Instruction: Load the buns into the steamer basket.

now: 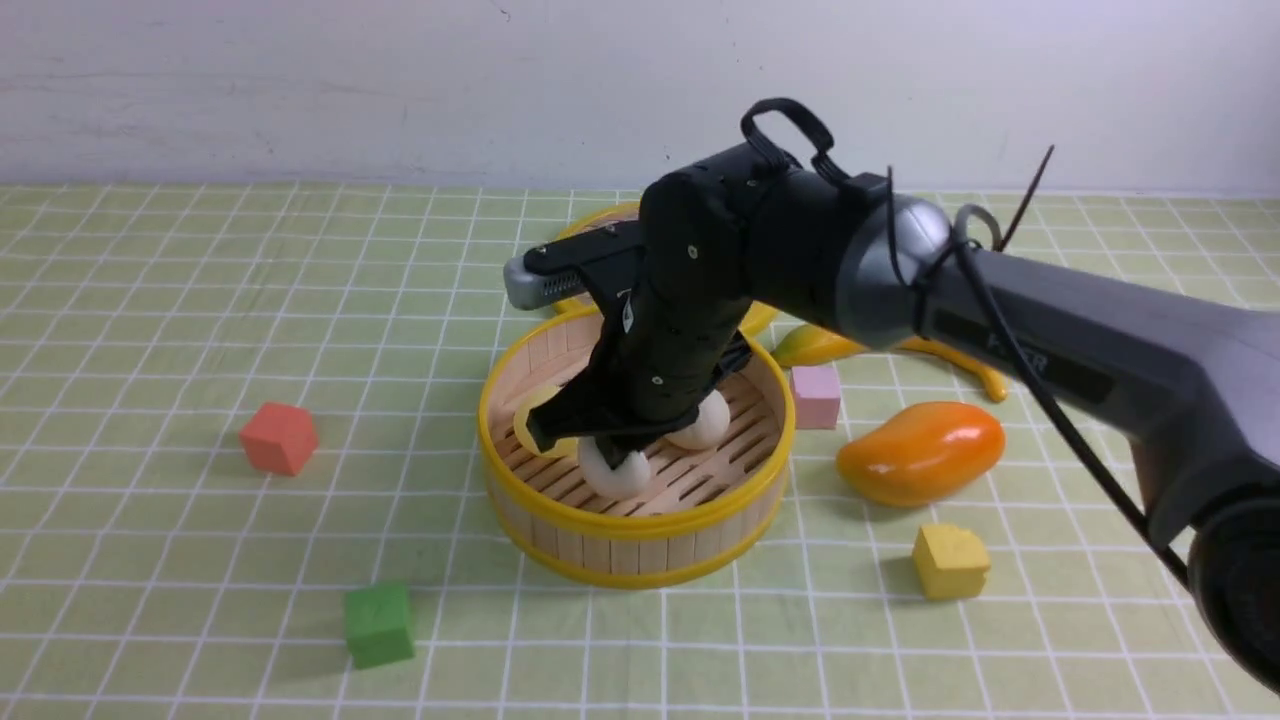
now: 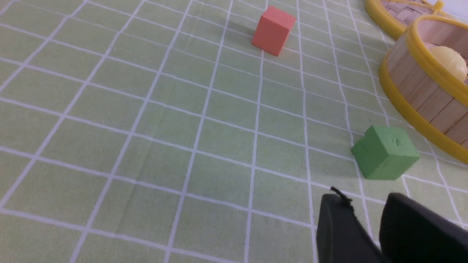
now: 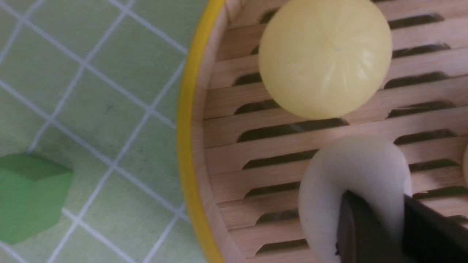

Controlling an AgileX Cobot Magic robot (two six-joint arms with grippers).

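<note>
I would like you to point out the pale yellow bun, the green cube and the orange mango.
Pale yellow bun [image 3: 325, 58]: right wrist view, middle of its rounded top.
Green cube [image 2: 384, 152]: left wrist view, middle of its visible sides.
Orange mango [image 1: 922, 453]: front view, middle of its body.

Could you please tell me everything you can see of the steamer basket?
The basket is round, apparently bamboo, with upright slat walls, a slotted floor and yellow rims at top and bottom. It sits upright and uncovered on the tiled surface, holding three buns: one yellow, two whitish. The right gripper reaches inside, at one whitish bun.
</note>
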